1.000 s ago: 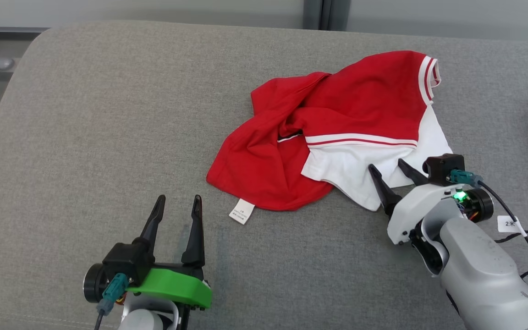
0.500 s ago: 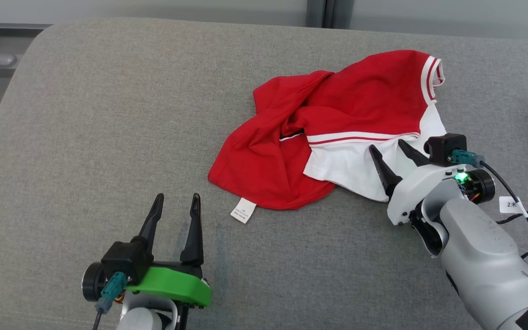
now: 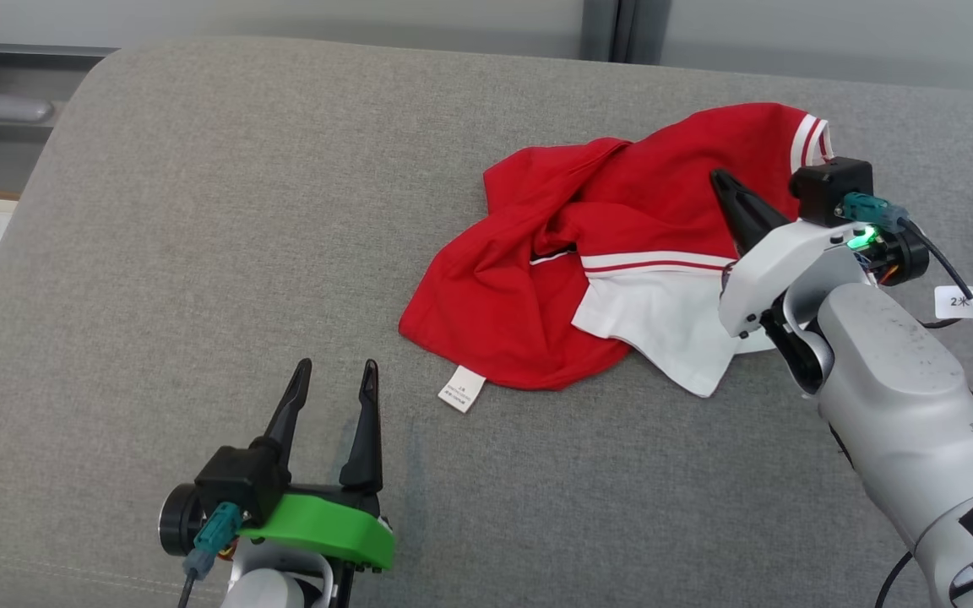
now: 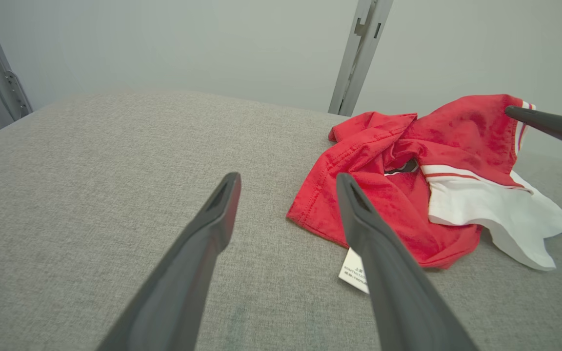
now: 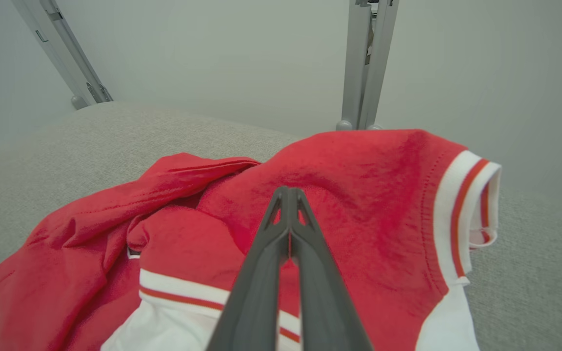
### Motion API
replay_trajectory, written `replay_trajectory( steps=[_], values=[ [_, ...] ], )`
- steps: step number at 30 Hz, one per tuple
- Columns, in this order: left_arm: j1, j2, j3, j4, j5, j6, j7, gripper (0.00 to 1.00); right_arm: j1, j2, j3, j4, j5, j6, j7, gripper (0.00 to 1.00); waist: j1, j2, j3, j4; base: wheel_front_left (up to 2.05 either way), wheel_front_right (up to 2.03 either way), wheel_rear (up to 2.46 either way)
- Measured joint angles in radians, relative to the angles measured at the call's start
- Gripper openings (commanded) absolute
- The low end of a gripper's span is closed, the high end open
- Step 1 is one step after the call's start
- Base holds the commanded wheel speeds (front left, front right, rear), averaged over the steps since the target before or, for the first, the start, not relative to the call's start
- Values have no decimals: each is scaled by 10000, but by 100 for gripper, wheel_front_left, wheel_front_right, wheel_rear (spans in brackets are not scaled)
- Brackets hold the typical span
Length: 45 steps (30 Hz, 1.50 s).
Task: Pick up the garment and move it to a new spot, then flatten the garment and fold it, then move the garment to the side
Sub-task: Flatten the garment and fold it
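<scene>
Right gripper [image 5: 288,192] closed, empty, poised above crumpled garment [image 3: 529,329], likely pre-grasp. Left gripper [image 3: 338,365] open, parked clear near label [image 3: 462,389].

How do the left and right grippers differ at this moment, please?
The left gripper is open, fingers apart; the right gripper is shut, fingers together. The left gripper sits over bare grey cushion, short of the garment; the right gripper is over the garment's red part. Both have two long dark fingers.
</scene>
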Motion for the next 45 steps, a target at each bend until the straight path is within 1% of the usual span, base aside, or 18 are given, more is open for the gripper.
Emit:
replay_trajectory(
  steps=[6, 9, 10, 11, 12, 13, 20, 25, 35, 41, 45],
  values=[
    [171, 0, 25, -15, -10, 40, -2, 100, 11, -462, -56, 570, -309, 0, -73, 0, 0, 0, -146, 144, 0, 0, 0],
    [231, 0, 56, -52, -12, 69, 0, 100, 263, -554, -69, 869, -495, 0, -104, 0, 0, 0, -152, 101, 0, 0, 0],
    [234, 0, 56, -77, -12, 69, -2, 100, 394, -564, -100, 965, -489, 0, -107, 2, 0, 0, -147, 72, 0, 0, 0],
    [234, 0, 54, -96, -12, 71, -2, 100, 489, -570, -111, 1058, -489, 0, -109, 23, 0, 0, -136, 41, 0, 0, 0],
    [234, 0, 46, -98, -12, 69, -2, 100, 554, -581, -128, 1110, -489, 0, -111, 42, 0, 0, -124, 13, 0, 0, 0],
    [234, 0, 44, -100, -12, 69, -2, 100, 603, -591, -146, 1166, -477, 0, -109, 100, 0, 0, -107, -20, 0, 0, 0],
    [219, 0, 27, -109, -12, 65, -2, 100, 761, -604, -360, 1484, -207, 0, 82, 100, 0, 0, 96, -178, 0, 0, 0],
    [65, 0, 13, -88, -12, 23, -2, 100, 732, -401, -422, 1494, 228, 0, 378, 100, 0, 0, 248, -157, 0, 0, 0],
    [-39, 0, 12, -36, -6, -2, -2, 100, 621, -61, -207, 813, 1854, -6, 1057, 100, 0, 0, 438, 98, 0, 0, 0],
    [-90, 0, 27, -44, -6, -2, -2, 100, 624, -25, -125, 314, 2784, -6, 1285, 100, 0, 0, 480, 122, 0, 0, 0],
    [-141, 0, 15, -48, 0, -4, -2, 100, 592, -278, 82, 499, 2671, -4, 1156, 100, 0, 0, 534, 136, 0, 0, 0]
  ],
)
